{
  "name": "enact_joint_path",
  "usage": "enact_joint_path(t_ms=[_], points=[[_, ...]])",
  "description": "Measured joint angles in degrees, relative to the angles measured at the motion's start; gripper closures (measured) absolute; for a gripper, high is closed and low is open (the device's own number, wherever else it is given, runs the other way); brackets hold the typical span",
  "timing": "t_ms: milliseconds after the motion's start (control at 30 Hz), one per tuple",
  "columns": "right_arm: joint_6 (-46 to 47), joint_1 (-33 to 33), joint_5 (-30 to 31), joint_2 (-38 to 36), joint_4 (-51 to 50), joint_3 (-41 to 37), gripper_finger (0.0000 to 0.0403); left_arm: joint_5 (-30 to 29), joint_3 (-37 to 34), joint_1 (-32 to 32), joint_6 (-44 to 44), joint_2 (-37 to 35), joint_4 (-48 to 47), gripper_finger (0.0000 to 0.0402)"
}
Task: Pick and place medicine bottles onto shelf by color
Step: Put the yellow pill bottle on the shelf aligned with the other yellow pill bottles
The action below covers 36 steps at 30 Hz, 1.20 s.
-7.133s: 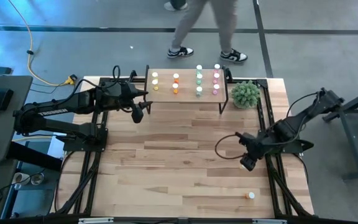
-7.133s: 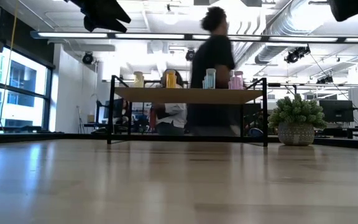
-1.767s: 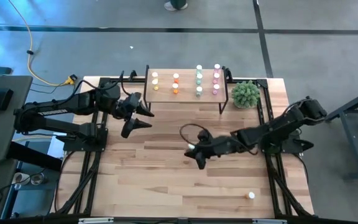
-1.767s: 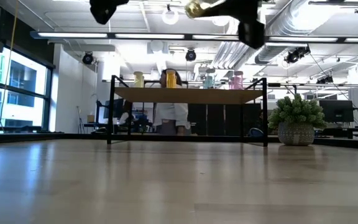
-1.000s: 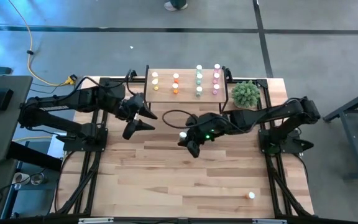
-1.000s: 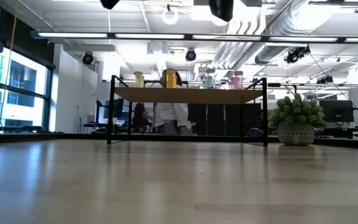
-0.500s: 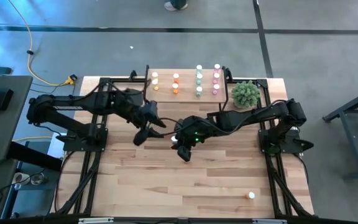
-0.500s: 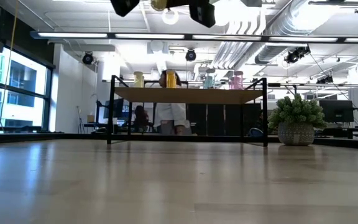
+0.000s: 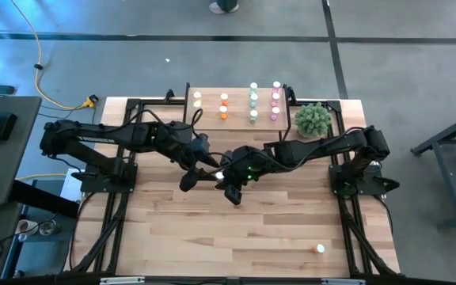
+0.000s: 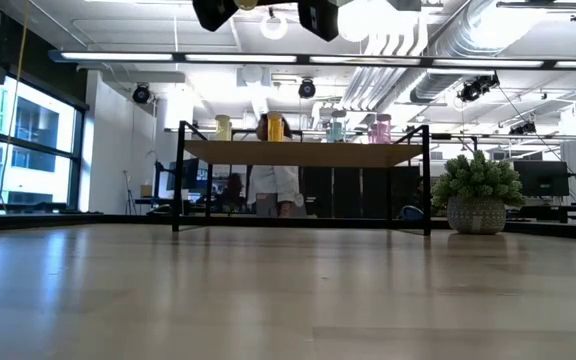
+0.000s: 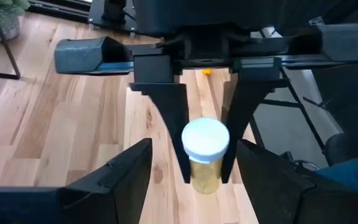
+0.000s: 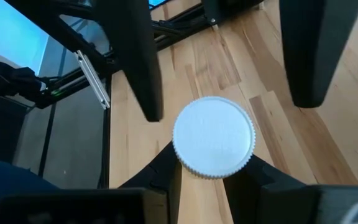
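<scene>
Behind the bench (image 9: 172,229) I see blue-grey floor with a yellow cable (image 9: 50,87) trailing off at the far left. My left gripper (image 9: 199,172) is out over the middle of the bench with its fingers (image 11: 120,171) spread wide, standing on either side of the yellow bottle (image 11: 205,157) without touching it. My right gripper (image 9: 229,184) meets it tip to tip, fingers (image 11: 174,127) closed on that white-capped yellow bottle, which hangs in the air between the two arms; in the right wrist view I look straight at its round cap. At the back of the bench stands the shelf (image 9: 236,121), with the medicine bottles (image 9: 253,102) on it in rows: yellow, then orange, then green, then pink. Just beside the shelf on the right sits the green plant ball (image 9: 313,119). One orange bottle (image 9: 320,248) lies alone near the front right corner of the bench, well apart from both arms
</scene>
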Motion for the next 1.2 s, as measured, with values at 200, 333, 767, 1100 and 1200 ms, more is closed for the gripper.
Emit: enact_joint_path(t_ms=[200, 333, 767, 1100, 1200], points=[[0.00, 0.00, 0.05, 0.00, 0.34, 0.00, 0.0319, 0.03, 0.01, -0.35, -0.13, 0.00, 0.50, 0.0177], [-0.02, 0.00, 0.22, 0.00, 2.69, 0.00, 0.0319, 0.24, -0.01, -0.35, -0.09, 0.00, 0.50, 0.0177], [0.00, 0.00, 0.46, 0.00, 3.88, 0.00, 0.0318, 0.26, -0.01, -0.33, 0.20, 0.00, 0.55, 0.0210], [0.00, 0.00, 0.54, 0.00, 3.86, 0.00, 0.0318, 0.45, -0.03, -0.33, 0.48, 0.00, 1.79, 0.0269], [0.00, 0.00, 0.52, 0.00, 3.86, 0.00, 0.0318, 0.52, -0.03, -0.33, 0.46, 0.00, 1.74, 0.0280]])
